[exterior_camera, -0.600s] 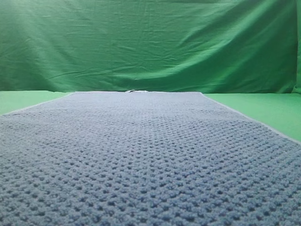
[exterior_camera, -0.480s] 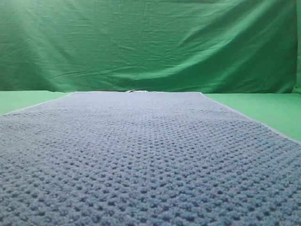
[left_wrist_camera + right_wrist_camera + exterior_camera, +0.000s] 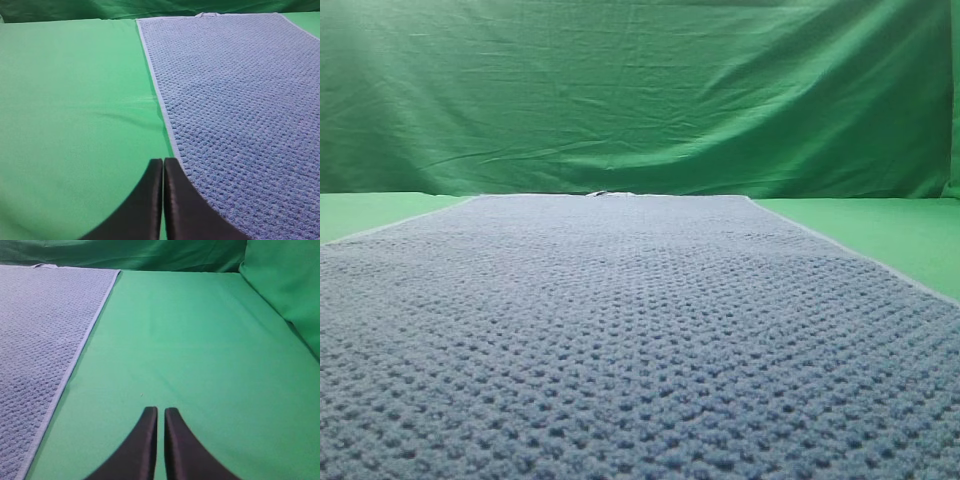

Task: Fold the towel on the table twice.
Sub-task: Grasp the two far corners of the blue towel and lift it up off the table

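Towel (image 3: 620, 330) spread out flat and full length on the table (image 3: 910, 235), not folded at all yet, pale hem running clean down both long sides. Laid out square like that probably so the corners are easy to find and lift. Takes up most of the middle, with bare green table left on either side. Left gripper (image 3: 163, 167) hanging over the green right beside the towel's left hem (image 3: 159, 97), black fingers pressed together, nothing in them. Right gripper (image 3: 161, 415) same story on the other side, over bare table a bit off the right hem (image 3: 82, 347), fingers closed and empty. Parked one per side, likely so each can take its own edge for the first fold. Wrinkled green backdrop (image 3: 640, 90) hung behind, just past the far end of the towel. Looks like square one, both folds still to do.
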### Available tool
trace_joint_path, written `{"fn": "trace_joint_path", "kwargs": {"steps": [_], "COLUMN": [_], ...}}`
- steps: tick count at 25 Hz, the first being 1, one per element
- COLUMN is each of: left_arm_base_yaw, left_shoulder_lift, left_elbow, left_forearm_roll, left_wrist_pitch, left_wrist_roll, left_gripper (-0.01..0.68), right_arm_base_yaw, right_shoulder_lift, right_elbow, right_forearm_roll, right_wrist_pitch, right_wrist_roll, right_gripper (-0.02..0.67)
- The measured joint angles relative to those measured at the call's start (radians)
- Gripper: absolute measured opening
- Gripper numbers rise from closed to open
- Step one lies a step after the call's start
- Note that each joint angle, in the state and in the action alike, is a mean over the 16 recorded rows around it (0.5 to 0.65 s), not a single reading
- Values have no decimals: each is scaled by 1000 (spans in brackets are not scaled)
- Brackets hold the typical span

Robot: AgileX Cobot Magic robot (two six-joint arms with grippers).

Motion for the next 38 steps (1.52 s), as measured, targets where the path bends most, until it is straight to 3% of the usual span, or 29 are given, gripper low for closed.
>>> {"fn": "trace_joint_path", "kwargs": {"steps": [8,24,30,38], "left_arm_base_yaw": [0,0,0,0], "left_shoulder_lift": [0,0,12,84], "left_elbow": [0,-3,-61,-240], "left_forearm_roll": [-46,-383,-330,-221], "left_wrist_pitch": [-51,-442,-404,-233], "left_wrist_roll": [-1,-5,-6,-6], "left_gripper": [0,0,0,0], "right_arm_base_yaw": [0,0,0,0], "right_shoulder_lift": [0,0,26,191], "right_elbow": [0,2,-58,-261], "right_forearm_roll": [2,9,9,10], "right_wrist_pitch": [-14,-327,-367,-230], "right_wrist_roll": [2,27,49,72], "right_gripper": [0,0,0,0]}}
